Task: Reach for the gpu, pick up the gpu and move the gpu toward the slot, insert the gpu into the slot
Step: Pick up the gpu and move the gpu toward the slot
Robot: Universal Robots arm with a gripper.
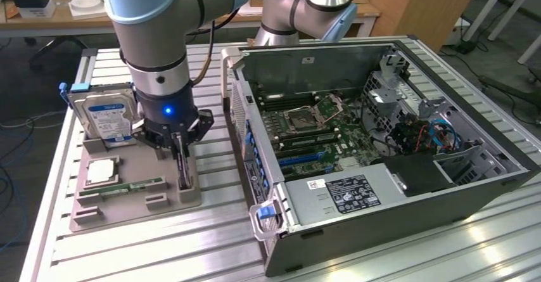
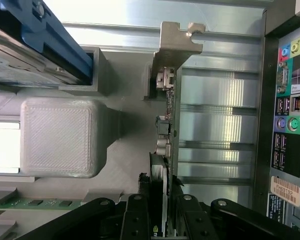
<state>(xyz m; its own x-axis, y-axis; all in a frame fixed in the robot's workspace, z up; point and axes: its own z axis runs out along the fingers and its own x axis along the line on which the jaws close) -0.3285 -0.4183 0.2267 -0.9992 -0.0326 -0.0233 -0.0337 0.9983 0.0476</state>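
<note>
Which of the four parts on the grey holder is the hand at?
The gpu, the thin dark card on edge nearest the case; the hand is right over it. Hard drive, processor and memory stick sit apart.

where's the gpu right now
The gpu stands on edge in the grey holder tray, to the exterior view's left of the open computer case, with the pincer at its top edge and the hard drive nearby in the same tray.
</note>
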